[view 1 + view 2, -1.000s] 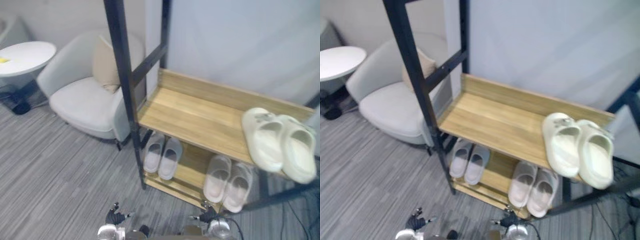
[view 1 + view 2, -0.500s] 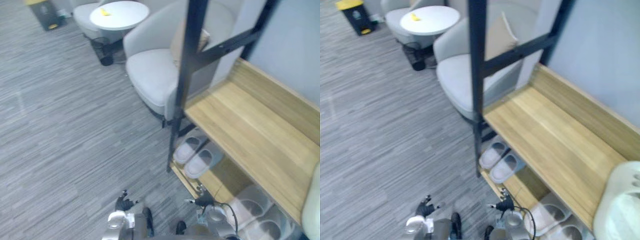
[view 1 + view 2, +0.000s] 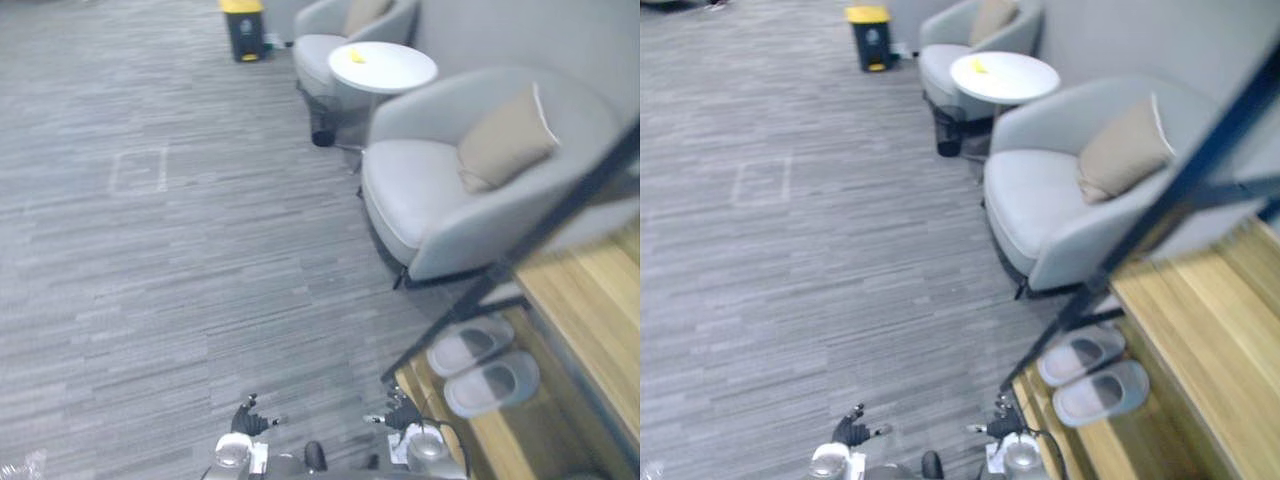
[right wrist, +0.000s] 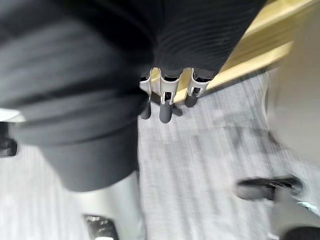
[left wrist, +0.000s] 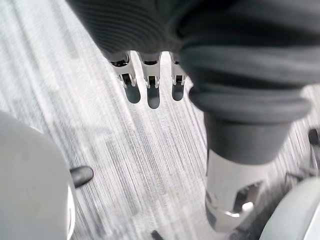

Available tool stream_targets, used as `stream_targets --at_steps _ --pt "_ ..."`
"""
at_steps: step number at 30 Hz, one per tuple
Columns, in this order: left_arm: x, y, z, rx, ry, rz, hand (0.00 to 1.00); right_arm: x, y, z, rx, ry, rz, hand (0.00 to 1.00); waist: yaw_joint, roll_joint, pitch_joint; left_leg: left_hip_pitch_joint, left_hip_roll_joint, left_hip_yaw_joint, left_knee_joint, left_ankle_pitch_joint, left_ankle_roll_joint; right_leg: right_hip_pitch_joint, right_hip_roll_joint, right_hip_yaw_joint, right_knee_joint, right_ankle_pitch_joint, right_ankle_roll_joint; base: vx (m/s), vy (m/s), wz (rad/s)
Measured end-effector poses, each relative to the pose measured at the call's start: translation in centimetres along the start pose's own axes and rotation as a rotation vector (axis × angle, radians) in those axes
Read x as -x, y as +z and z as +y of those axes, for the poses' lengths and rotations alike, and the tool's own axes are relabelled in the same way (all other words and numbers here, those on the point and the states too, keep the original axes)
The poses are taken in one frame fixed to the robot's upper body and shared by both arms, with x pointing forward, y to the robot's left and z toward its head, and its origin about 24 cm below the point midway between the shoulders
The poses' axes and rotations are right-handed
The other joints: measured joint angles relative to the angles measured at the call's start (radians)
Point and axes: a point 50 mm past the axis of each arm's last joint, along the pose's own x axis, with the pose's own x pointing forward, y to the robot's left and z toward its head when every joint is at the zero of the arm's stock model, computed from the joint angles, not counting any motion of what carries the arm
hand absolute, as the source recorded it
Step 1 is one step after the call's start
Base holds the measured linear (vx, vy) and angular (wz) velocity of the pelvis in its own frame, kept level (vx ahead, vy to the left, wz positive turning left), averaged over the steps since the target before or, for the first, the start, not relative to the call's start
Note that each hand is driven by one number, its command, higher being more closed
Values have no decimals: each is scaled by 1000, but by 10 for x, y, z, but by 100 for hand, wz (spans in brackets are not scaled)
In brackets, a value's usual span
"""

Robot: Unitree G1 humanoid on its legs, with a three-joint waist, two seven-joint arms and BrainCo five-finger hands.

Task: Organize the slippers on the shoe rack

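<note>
Presently both hands hang low over the grey carpet (image 3: 200, 250), apart from the work. Left hand (image 5: 150, 90): fingers straight and relaxed, nothing held. Right hand (image 4: 167, 102): likewise extended and empty, with a wooden edge of the shoe rack (image 3: 520, 270) showing past its fingertips. The rack stands at the robot's right, its black post rising beside a grey armchair (image 3: 430, 200) that carries a beige cushion (image 3: 505, 140). One pair of grey slippers (image 3: 492, 382) lies side by side on the lower shelf (image 3: 505, 445), just beside the post and below the upper shelf (image 3: 595, 300). Neither hand is near them.

Assessment: the slippers look like soft moulded foam, though the view is too blurred to confirm the material. They are judged light, flexible and not fragile, and likely to fold if pinched at the toe or heel alone. The soundest hold would be at the band over the instep, thumb beneath it and fingers on top, or across the sole at mid-length. The upper shelf would crowd any reach from above.
</note>
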Motion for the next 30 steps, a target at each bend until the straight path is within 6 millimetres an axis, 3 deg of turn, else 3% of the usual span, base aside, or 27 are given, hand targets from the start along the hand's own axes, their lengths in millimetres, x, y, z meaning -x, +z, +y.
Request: stream_targets --at_steps 3,5,8,9,11,12,13,15,18,21,22,23,24,25,26,27,28,29,30 --pt "0 0 0 8 1 4 0 -1 2 -4 7 -9 -8 0 -5 3 8 47 -1 -126 -34 -1 1 -112 72 76 -153 19 -13 309 -23 117" --pt "-1 1 1 17 3 4 0 -2 6 -4 6 -7 -21 0 -13 -7 14 85 -8 -213 -59 -14 -6 -145 107 170 -313 120 -9 466 -86 137" --pt "-1 -2 5 58 26 17 0 -2 4 -2 3 -4 -16 0 -15 -31 14 113 -34 -333 51 -121 -19 -138 90 209 -363 260 -79 523 -155 145" --pt "0 -5 5 102 37 29 0 -4 10 -2 -1 -4 -29 0 -10 0 12 87 -1 -328 154 -161 -57 -111 100 158 -357 229 -98 693 -208 101" --pt "-1 -4 5 143 50 30 0 -4 15 -1 0 1 -49 0 -10 13 17 16 7 -278 312 -166 -67 -83 104 127 -371 198 -110 563 -162 70" --pt "-1 -1 7 200 73 23 0 -3 18 2 1 8 -64 0 -11 33 33 -96 45 -180 591 -142 -107 -18 120 110 -402 174 -121 528 -145 51" --pt "0 4 9 239 92 -2 0 -2 19 7 5 26 -64 0 8 44 50 -193 124 -75 842 -128 -147 57 146 109 -437 159 -138 510 -131 29" --pt "0 11 15 261 115 -36 0 -1 20 18 -18 54 -63 0 42 35 58 -270 233 31 1018 -137 -136 164 157 98 -478 142 -163 475 -118 0" --pt "0 24 15 289 127 -94 0 1 27 21 -38 57 -103 0 49 16 62 -380 291 101 988 -151 -118 289 126 85 -570 115 -153 448 -58 22" --pt "0 32 14 301 121 -126 0 0 30 16 -43 36 -110 0 64 18 66 -480 271 131 665 -135 -108 382 85 53 -645 83 -126 486 94 31" --pt "-1 35 13 306 120 -133 0 0 27 15 -46 30 -99 0 76 10 69 -487 236 128 469 -68 -111 412 64 49 -657 71 -117 530 177 14" --pt "0 31 13 306 121 -122 0 -1 22 13 -48 24 -77 0 83 21 62 -483 212 117 310 21 -105 439 64 51 -665 57 -110 530 195 3" --pt "0 28 14 305 123 -115 0 -1 18 11 -49 19 -60 0 84 24 57 -480 203 106 319 77 -91 453 56 55 -661 41 -111 566 229 -2" --pt "-1 24 21 303 142 -99 0 -1 12 15 -55 26 -27 0 91 -7 42 -477 170 106 346 71 -57 462 22 59 -625 22 -107 613 245 5" --pt "-1 22 22 303 147 -93 0 -1 11 15 -55 28 -24 0 89 -19 34 -466 149 109 344 48 -43 430 -3 64 -547 25 -109 634 255 12" --pt "-1 22 24 299 149 -91 0 0 8 14 -61 24 -18 0 88 -31 35 -437 134 115 344 26 -25 389 -25 79 -417 38 -85 630 259 20" --pt "-1 18 26 283 152 -75 0 1 2 12 -68 19 2 0 85 -44 40 -375 108 113 344 -9 -16 321 -55 110 -179 91 -23 717 301 24" --pt "-1 13 30 264 155 -55 0 3 -3 12 -73 18 17 0 72 -57 48 -296 85 101 344 -53 -12 245 -76 144 74 183 7 712 278 32" --pt "-1 8 30 255 155 -32 0 3 -7 11 -76 17 33 0 64 -58 52 -226 76 91 340 -87 -10 191 -81 153 246 179 5 584 202 25"
